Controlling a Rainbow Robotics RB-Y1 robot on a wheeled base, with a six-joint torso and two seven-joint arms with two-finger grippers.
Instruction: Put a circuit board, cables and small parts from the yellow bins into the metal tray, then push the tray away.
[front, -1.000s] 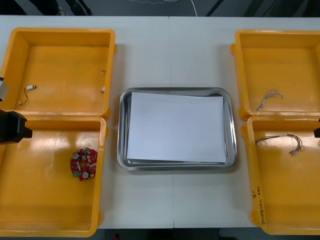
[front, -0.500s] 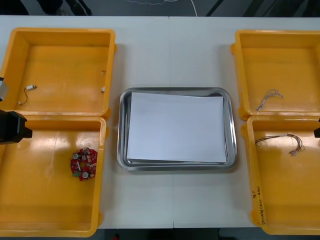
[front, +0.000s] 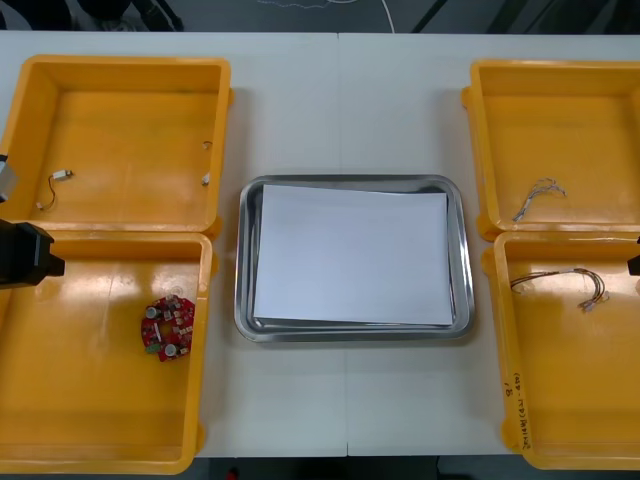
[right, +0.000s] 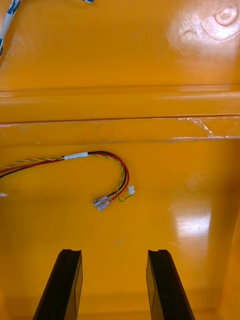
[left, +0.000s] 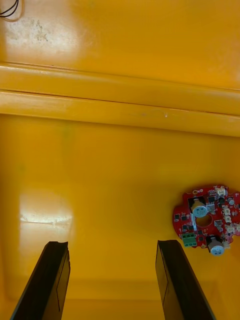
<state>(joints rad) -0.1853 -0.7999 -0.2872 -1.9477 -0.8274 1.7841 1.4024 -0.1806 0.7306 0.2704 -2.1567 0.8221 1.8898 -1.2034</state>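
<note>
In the front view the metal tray (front: 242, 262) lies in the middle with its white sheet (front: 350, 255) bare, so I judge that nothing is loaded yet. Left of the tray, in the nearer of the yellow bins (front: 208, 300), the circuit board (front: 167, 326) lies flat. Farther away, also left of the tray, are the black cable (front: 47, 192) and small metal parts (front: 206, 180). Right of the tray, the blue and white cable (front: 538, 197) is in the farther bin and the red and yellow cable (front: 565, 280) in the nearer one. The left arm (front: 22, 256) and the right arm (front: 634, 264) hang at the outer sides, well apart from the tray. I think this leaves the way to it free.

The right wrist view gives what the front view cannot. The right gripper (right: 112, 282) has its fingers spread with nothing between them, and the red and yellow cable lies ahead of them.

The left wrist view shows the left gripper (left: 112, 280) also spread and holding nothing. The circuit board is just outside one finger, not in the gap, so I must shift sideways before descending.
</note>
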